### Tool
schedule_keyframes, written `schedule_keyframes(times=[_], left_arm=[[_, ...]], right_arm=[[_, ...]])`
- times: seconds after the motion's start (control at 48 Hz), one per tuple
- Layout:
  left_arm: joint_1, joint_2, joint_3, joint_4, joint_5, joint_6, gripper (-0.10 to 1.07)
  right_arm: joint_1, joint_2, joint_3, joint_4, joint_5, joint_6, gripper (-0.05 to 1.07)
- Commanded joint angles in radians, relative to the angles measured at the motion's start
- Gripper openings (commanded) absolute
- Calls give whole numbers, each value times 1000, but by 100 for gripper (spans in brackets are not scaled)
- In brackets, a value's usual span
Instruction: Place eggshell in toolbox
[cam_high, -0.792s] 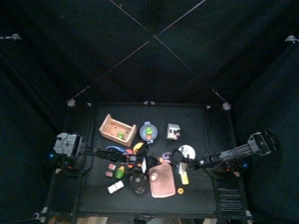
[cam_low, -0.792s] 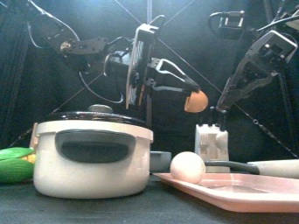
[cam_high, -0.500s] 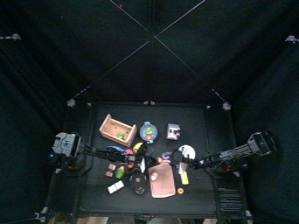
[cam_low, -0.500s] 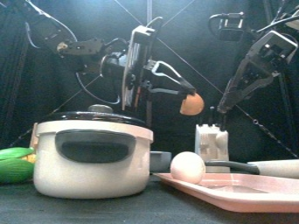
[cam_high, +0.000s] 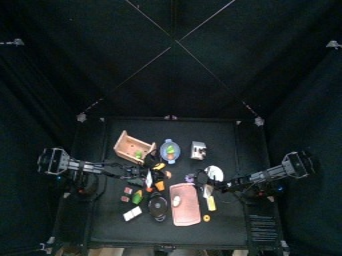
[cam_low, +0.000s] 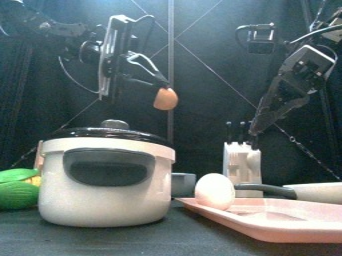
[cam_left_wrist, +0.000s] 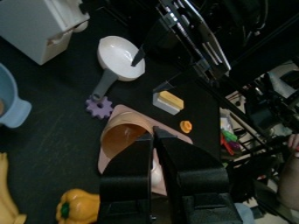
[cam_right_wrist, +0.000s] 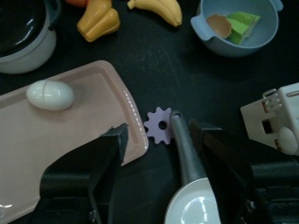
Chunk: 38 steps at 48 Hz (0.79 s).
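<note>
My left gripper (cam_left_wrist: 149, 147) is shut on a brown eggshell half (cam_left_wrist: 118, 145) and holds it in the air. In the front view the eggshell (cam_low: 166, 98) hangs from the left gripper (cam_low: 158, 86) above the white pot. The salmon-pink toolbox (cam_high: 132, 148) stands at the table's back left in the top view, beyond the left gripper (cam_high: 142, 177). My right gripper (cam_right_wrist: 163, 133) is open and empty, low over a purple gear (cam_right_wrist: 160, 125); it sits at the table's right (cam_high: 218, 187).
A pink board (cam_right_wrist: 82, 166) carries a white egg (cam_right_wrist: 49, 94). A blue bowl (cam_right_wrist: 260, 37) holds another shell and a green piece. A white pot with a black lid (cam_low: 107, 180), a white pan (cam_right_wrist: 193, 194), a yellow pepper (cam_right_wrist: 100, 17) and a white block (cam_low: 241, 160) crowd the table.
My left arm has drawn back to the left with the eggshell; in the front view the shell has moved left and up. The right arm has hardly moved.
</note>
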Motion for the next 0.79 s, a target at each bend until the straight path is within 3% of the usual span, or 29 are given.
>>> schedule_keyframes(times=[0.0, 0.25, 0.333, 0.562, 0.771], left_arm=[[35, -106, 8, 17, 83, 2, 44], [164, -318, 28, 129, 430, 3, 45], [212, -354, 41, 184, 486, 3, 46], [341, -387, 114, 318, 500, 6, 46], [446, -382, 187, 334, 446, 0, 46]], right_arm=[[-8, -3, -17, -5, -3, 2, 91], [-21, 6, -25, -8, -5, 0, 91], [-28, 11, -31, -9, -5, 0, 91], [-35, 32, -38, -14, -8, 0, 91], [-38, 43, -43, -21, -9, 0, 91]])
